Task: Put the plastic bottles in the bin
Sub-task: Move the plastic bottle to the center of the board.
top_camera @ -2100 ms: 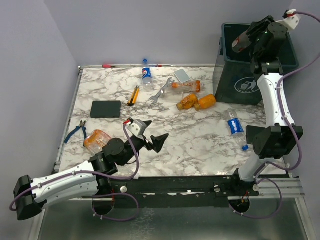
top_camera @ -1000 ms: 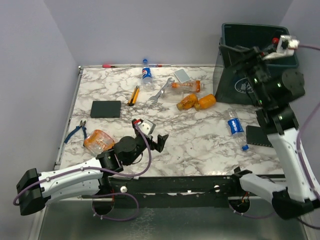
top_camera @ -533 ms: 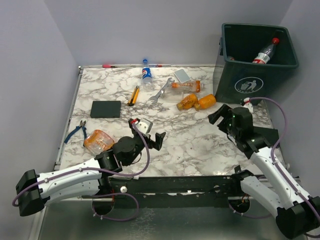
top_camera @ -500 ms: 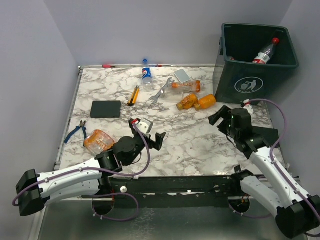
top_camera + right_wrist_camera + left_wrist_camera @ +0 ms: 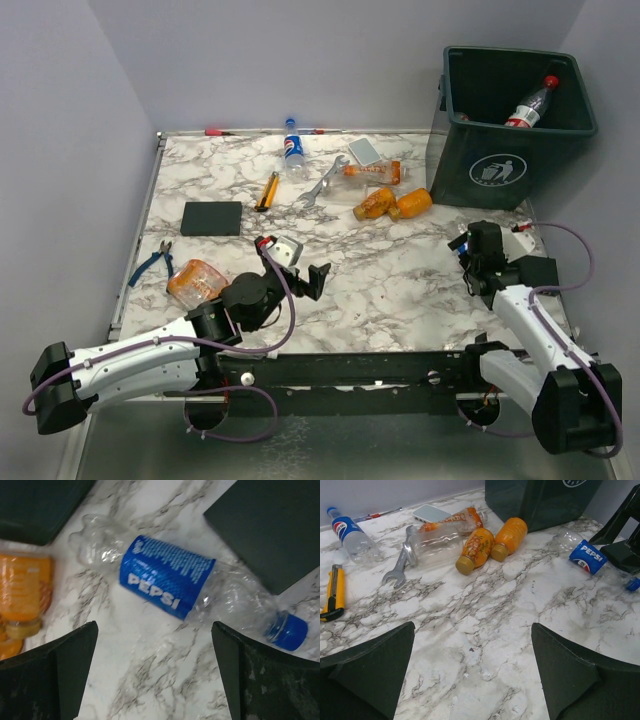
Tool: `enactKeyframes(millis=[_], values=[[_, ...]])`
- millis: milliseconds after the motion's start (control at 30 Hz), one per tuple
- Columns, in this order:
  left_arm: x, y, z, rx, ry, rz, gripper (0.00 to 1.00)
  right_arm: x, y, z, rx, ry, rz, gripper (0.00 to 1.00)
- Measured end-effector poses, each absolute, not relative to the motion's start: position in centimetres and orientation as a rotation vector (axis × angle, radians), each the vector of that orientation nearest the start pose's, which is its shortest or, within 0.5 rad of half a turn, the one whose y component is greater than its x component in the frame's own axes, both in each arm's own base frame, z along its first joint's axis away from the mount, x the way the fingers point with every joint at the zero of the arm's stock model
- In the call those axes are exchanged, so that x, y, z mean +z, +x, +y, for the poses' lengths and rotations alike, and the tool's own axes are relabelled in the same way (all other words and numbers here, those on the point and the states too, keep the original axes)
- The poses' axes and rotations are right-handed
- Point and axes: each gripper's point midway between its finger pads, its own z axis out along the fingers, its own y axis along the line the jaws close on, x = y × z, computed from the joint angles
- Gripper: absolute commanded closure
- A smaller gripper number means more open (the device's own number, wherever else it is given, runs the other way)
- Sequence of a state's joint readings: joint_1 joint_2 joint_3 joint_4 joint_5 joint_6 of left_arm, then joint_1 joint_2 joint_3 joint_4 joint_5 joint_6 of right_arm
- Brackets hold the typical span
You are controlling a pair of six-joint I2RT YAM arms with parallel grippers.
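Left arm (image 5: 140, 355) is bent and held well above the table, right arm (image 5: 530, 320) bent, both with fingers (image 5: 370, 675) spread wide.

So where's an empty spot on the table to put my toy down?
The biggest bare patch is the marble middle of the table, between the orange bottles, the left claw and the right claw. Another is the far left corner, behind the black pad. It's crowded around the wrench and beside the bin.
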State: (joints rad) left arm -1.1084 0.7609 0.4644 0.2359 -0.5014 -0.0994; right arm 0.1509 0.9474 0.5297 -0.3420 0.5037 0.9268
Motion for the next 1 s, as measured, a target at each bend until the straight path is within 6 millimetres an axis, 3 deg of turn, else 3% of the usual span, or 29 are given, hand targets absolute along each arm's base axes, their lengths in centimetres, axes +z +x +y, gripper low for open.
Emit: enactKeyframes(millis=[167, 400, 667, 833, 1000], values=[[22.5, 20.9, -23.9, -0.514, 0.444, 1.592, 0.01, 7.2, 27.8, -4.4, -0.127, 1.139, 1.935, 0.00], [22.3, 20.7, -24.0, -0.509, 0.462, 1.597, 0.01, 5.0, 29.2, -5.5, -0.167, 1.143, 1.968, 0.01], [21.7, 20.8, -24.2, -0.498, 0.481, 1.610, 0.01, 5.1, 31.4, -3.1, 0.017, 1.076, 2.005, 0.08], [21.1, 20.6, -24.6, -0.497, 0.506, 1.624, 0.01, 5.3, 30.9, -0.9, 0.155, 1.033, 2.022, 0.09], [20.7, 20.7, -25.0, -0.491, 0.525, 1.638, 0.01, 5.4, 30.5, -0.1, 0.202, 1.015, 2.039, 0.07]])
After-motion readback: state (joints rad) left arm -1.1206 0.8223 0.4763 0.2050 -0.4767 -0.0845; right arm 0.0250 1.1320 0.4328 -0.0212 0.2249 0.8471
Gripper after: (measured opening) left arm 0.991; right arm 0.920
